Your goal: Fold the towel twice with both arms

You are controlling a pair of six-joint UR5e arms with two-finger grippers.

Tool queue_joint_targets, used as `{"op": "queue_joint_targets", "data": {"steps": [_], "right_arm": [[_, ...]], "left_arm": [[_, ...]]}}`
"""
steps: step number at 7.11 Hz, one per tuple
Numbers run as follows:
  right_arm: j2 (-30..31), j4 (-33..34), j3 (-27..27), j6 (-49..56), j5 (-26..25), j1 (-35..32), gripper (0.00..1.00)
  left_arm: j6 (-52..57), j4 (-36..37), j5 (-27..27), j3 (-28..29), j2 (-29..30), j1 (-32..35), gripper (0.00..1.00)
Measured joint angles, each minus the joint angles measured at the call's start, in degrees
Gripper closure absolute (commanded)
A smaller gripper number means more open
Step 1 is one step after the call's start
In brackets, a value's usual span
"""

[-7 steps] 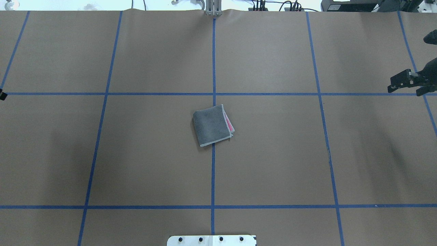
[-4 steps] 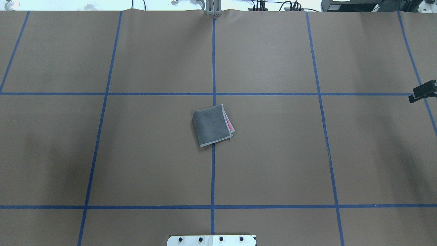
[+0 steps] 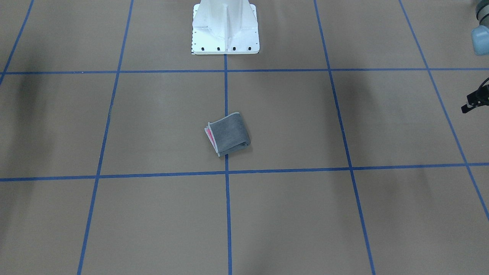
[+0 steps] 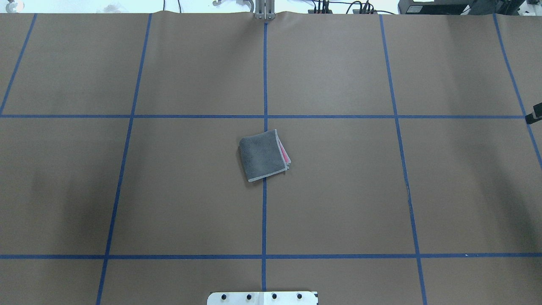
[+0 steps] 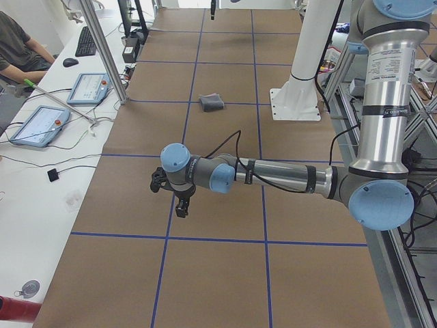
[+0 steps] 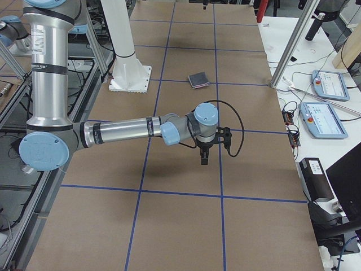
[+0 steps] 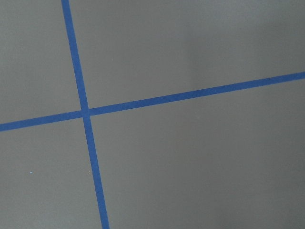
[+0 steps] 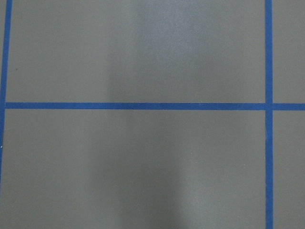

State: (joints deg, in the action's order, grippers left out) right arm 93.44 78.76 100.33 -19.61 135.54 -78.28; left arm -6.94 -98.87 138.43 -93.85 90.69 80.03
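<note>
The towel (image 4: 262,156) lies folded into a small square at the table's middle, dark grey face up, with a pink layer peeking out at one side (image 3: 229,133). Nothing touches it. Both arms are drawn back far to either side of it. In the exterior left view the left gripper (image 5: 181,207) hangs over a blue tape line, far from the towel (image 5: 211,102). The right gripper (image 6: 204,157) hangs the same way in the exterior right view, and only a black sliver of it (image 4: 534,113) shows overhead. Both are open. Both wrist views show only bare table and tape.
Brown paper with a blue tape grid (image 4: 264,212) covers the table. The white pedestal base (image 3: 225,26) stands at the robot's side. Beyond the far edge a side bench holds tablets (image 5: 41,126) and cables, and a person (image 5: 13,48) sits there.
In the overhead view the right gripper has slid out to the right edge until only a sliver shows. The left gripper's tip has left the left edge. The towel has not moved.
</note>
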Motion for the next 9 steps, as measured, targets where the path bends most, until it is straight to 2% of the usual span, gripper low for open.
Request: {"op": "queue_joint_targets", "data": {"steps": [3,5,9], "right_arm": [[-2.83,8.26,-1.06,10.60,-3.81,-2.56,0.00],[-2.88,9.21,-1.15,11.68,-4.91,-2.80,0.00],[-2.58,9.25,-1.12,11.34,-4.55,-2.85,0.00]], "left_arm": [[4.02,0.82,-3.84,0.26,0.17,3.44,0.01],[4.07,2.02,-6.24,0.12,0.20,3.80,0.01],[3.88,2.79,-6.20,-0.99,-0.14,3.90,0.00]]}}
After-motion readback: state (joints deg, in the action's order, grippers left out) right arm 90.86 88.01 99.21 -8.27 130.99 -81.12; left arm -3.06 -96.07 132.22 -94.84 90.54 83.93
